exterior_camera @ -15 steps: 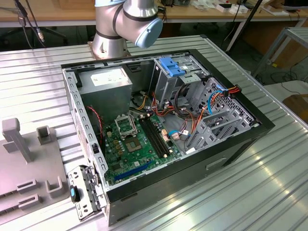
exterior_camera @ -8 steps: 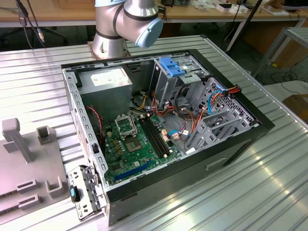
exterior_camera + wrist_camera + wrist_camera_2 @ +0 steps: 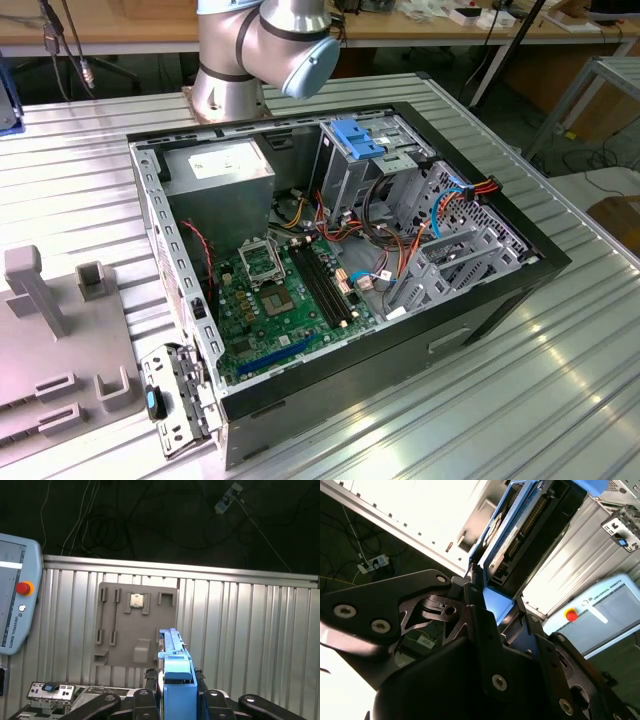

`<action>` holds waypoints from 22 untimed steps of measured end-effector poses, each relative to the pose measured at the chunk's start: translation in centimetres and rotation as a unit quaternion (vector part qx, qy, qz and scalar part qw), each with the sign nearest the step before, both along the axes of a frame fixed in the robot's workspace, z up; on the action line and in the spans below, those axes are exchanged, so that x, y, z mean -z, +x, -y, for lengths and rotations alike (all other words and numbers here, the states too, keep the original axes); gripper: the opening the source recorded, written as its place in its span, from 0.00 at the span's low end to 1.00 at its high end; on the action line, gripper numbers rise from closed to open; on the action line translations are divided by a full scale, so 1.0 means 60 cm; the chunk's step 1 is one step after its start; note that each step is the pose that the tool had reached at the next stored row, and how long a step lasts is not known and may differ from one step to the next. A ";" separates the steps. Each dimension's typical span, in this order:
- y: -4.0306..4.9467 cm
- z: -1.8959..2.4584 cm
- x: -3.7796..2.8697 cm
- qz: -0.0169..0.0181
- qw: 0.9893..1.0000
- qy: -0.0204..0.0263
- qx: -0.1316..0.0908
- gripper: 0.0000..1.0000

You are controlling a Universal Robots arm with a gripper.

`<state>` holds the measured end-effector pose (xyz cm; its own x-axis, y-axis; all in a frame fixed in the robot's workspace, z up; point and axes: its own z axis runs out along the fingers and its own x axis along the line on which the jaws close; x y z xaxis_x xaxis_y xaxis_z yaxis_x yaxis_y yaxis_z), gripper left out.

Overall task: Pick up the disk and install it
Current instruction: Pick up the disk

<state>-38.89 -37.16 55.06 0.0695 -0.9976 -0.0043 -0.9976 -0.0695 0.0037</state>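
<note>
Wrist views: disk (image 3: 171,642) in end effector (image 3: 176,684)

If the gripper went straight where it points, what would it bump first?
Probably the grey fixture plate on the table; in the first wrist view the disk the gripper holds aims there, though depth is unclear.

One disk (image 3: 176,675), one open computer case (image 3: 400,370), one grey fixture plate (image 3: 120,645), one teach pendant (image 3: 12,605).
</note>
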 end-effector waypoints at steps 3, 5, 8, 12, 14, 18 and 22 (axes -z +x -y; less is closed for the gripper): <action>0.011 0.0000 0.000 0.000 1.000 0.000 0.000 0.37; 0.016 0.0000 0.001 0.000 1.000 0.000 0.000 0.37; 0.025 0.0000 0.001 0.000 1.000 0.000 0.000 0.37; 0.034 0.0000 0.002 0.000 1.000 0.000 0.000 0.37; 0.036 0.0000 0.002 0.000 1.000 0.000 0.000 0.37; 0.046 0.0000 0.002 0.000 1.000 0.000 0.000 0.37; 0.053 0.0000 0.002 0.000 1.000 0.000 0.000 0.37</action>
<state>-35.74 -37.16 54.94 0.0695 -0.9976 -0.0044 -0.9976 -0.0695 0.0036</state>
